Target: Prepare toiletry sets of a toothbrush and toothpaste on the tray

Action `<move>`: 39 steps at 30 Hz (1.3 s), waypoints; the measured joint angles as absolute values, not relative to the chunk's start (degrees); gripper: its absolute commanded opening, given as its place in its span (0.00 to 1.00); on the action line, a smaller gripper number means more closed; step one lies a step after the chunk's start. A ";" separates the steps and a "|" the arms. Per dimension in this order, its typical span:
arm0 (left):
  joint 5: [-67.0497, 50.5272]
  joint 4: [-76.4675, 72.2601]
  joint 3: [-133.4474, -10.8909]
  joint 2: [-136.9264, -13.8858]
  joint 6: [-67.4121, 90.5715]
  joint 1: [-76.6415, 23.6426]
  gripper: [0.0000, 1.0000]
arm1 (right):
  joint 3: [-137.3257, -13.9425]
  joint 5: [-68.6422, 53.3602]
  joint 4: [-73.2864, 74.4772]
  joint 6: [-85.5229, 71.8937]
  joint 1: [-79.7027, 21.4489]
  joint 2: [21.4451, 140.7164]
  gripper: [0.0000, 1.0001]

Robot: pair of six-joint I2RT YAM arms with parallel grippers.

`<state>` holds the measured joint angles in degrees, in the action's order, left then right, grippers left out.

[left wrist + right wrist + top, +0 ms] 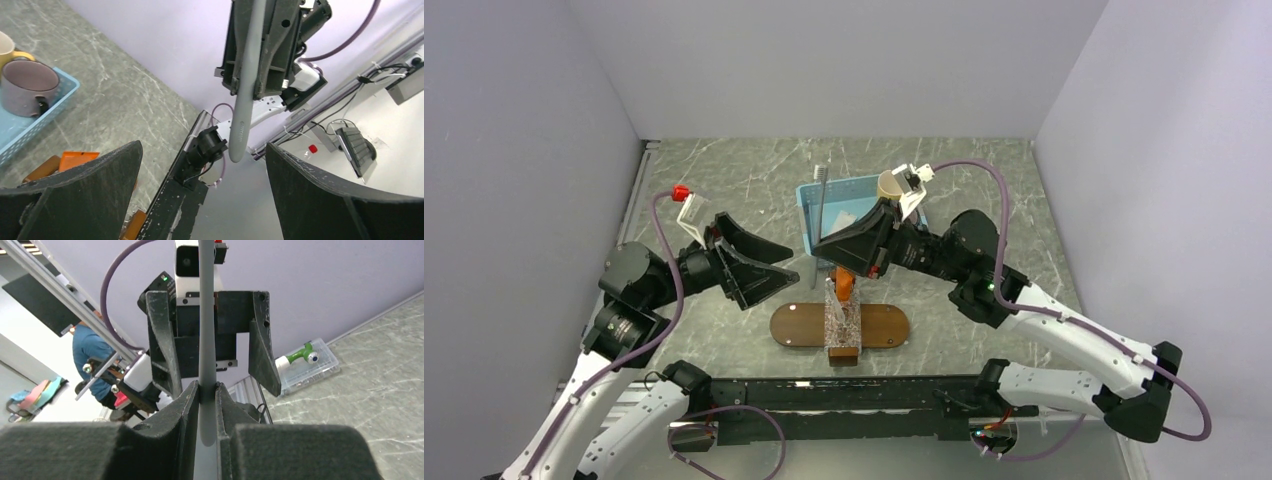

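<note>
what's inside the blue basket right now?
Two mugs: a grey-mauve mug and a cream mug behind it in the basket. From above, the right arm covers most of the rest, so other contents are hidden.

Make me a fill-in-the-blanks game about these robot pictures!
1. The right end effector is shut on a grey ____.
2. The left end effector is ____.
3. The colour of the tray is dark ____.
4. A grey mug sits in the light-blue ____.

Missing words: toothbrush; open; brown; basket.
</note>
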<state>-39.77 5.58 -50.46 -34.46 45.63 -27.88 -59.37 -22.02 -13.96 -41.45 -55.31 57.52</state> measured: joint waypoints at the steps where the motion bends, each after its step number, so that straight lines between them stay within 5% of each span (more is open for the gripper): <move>1: -40.36 4.67 -50.11 -34.65 46.00 -27.88 0.99 | -59.35 -21.37 -14.74 -41.85 -55.51 57.98 0.00; 12: -48.53 -9.78 -44.62 -36.73 53.39 -27.90 0.89 | -59.29 -21.10 -21.61 -46.54 -56.25 65.63 0.00; 23: -51.57 -13.76 -43.94 -35.83 54.89 -27.83 0.41 | -59.29 -20.95 -24.71 -48.01 -56.42 66.02 0.00; 29: -50.89 -11.57 -43.92 -35.73 53.52 -27.77 0.02 | -59.29 -21.12 -24.99 -48.25 -56.99 65.87 0.00; 32: -50.63 -11.07 -43.92 -35.79 53.25 -27.68 0.00 | -59.29 -21.10 -24.91 -47.92 -56.93 65.78 0.00; 36: -50.43 -9.78 -43.92 -35.73 52.58 -27.68 0.00 | -59.51 -21.06 -23.33 -46.37 -56.95 65.52 0.40; 39: -50.15 -7.46 -43.97 -35.35 50.85 -27.73 0.00 | -61.45 -20.40 -17.58 -42.83 -56.86 65.41 0.55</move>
<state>-50.15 -7.46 -43.97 -35.35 50.85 -27.73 -61.45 -20.40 -17.58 -42.83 -56.86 65.41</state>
